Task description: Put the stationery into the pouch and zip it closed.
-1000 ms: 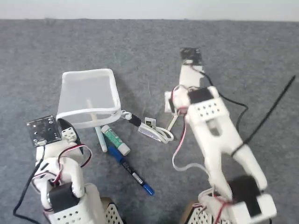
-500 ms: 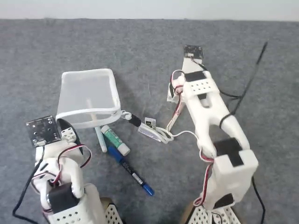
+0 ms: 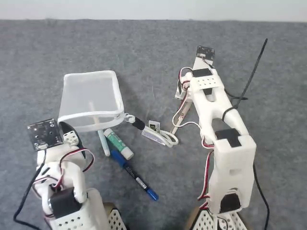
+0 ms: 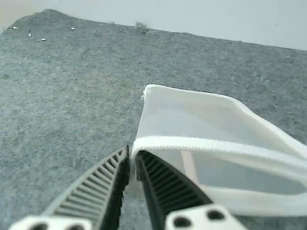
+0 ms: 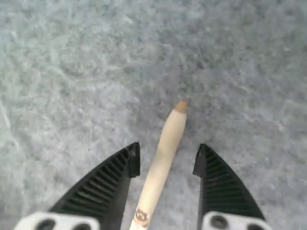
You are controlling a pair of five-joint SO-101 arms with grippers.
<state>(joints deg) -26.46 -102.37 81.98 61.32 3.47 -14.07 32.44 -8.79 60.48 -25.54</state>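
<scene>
The right gripper (image 5: 168, 145) hangs partly open astride a cream wooden pencil (image 5: 171, 125), whose tip lies just ahead of its fingers. If it closes this near the tip, the slanted pencil could pivot and slip free. The left gripper (image 4: 132, 154) pinches the rim corner of the white mesh pouch (image 4: 192, 124). Since a second ago, the right arm has stretched farther out over the grey felt bench (image 3: 144, 48).

The pouch (image 3: 91, 98) lies at left, the glue stick (image 3: 118, 143) and pen (image 3: 135, 178) just before it. The pencil (image 5: 170, 129) lies farther right, between the right gripper (image 5: 168, 147) fingers.

One pouch (image 3: 91, 98), four loose stationery items (image 3: 103, 143) (image 3: 120, 144) (image 3: 136, 178) (image 3: 178, 117)
</scene>
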